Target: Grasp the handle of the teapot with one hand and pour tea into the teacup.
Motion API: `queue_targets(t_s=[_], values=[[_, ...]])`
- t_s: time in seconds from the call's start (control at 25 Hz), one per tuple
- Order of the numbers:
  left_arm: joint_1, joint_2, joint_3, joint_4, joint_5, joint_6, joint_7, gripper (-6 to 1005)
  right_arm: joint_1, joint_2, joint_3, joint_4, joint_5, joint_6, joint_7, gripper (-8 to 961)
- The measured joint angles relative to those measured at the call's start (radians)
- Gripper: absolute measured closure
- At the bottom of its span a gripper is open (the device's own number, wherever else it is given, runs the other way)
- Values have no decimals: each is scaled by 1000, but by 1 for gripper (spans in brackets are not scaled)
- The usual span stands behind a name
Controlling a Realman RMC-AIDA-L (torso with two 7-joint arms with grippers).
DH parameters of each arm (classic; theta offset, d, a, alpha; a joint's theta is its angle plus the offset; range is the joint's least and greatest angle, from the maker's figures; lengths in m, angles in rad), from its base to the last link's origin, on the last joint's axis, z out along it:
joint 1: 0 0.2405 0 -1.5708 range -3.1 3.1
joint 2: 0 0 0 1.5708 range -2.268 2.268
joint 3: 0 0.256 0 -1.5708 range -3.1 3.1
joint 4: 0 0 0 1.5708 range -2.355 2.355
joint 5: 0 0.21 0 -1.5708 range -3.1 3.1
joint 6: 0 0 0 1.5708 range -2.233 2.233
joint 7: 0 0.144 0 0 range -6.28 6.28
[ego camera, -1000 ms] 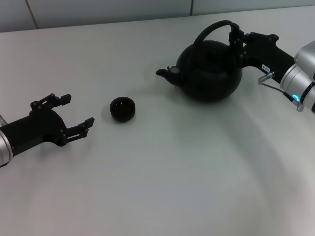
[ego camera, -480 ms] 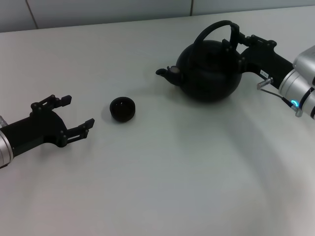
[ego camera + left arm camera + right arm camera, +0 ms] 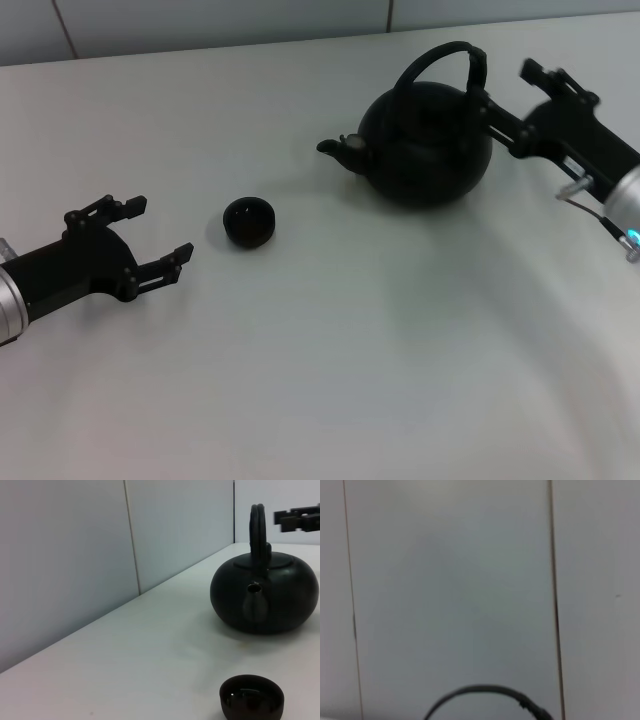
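The white table spreads under my head camera, with the teapot as its biggest object and the landmark here. The teapot sits upright on the far right part of the table, its spout aimed toward my left side and its arched handle standing over the lid. My right gripper hangs just beside the teapot's rear, level with the upper part of the handle; its fingers are spread, one reaching toward the handle and the other clear of it, gripping nothing. My left gripper rests well apart from the teapot, low over the table on the spout's side, fingers spread wide and empty. The teacup, smallest of all, stands on the table between the teapot's spout and my left gripper, nearer to the gripper. From my left wrist, the teacup sits in front of the teapot, its inside dark and glossy.
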Motion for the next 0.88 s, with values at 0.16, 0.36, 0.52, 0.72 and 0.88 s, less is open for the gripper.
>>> queue_targets(t_s=[0.16, 0.36, 0.52, 0.72, 0.88], values=[[4, -1, -1, 2, 0, 2, 0, 159, -91, -3, 2, 27, -7, -212, 1, 184], [19, 5, -7, 7, 0, 46, 0, 159, -145, -18, -33, -12, -147, -333, 50, 163], [27, 19, -11, 10, 0, 109, 0, 158, -153, -12, -40, -176, -435, -319, 177, 159], [39, 24, -5, 21, 1, 133, 0, 158, -106, -6, -57, -272, -585, -229, 323, 159], [43, 22, -7, 28, 48, 135, -10, 157, -85, -6, -57, -284, -597, -215, 333, 161]])
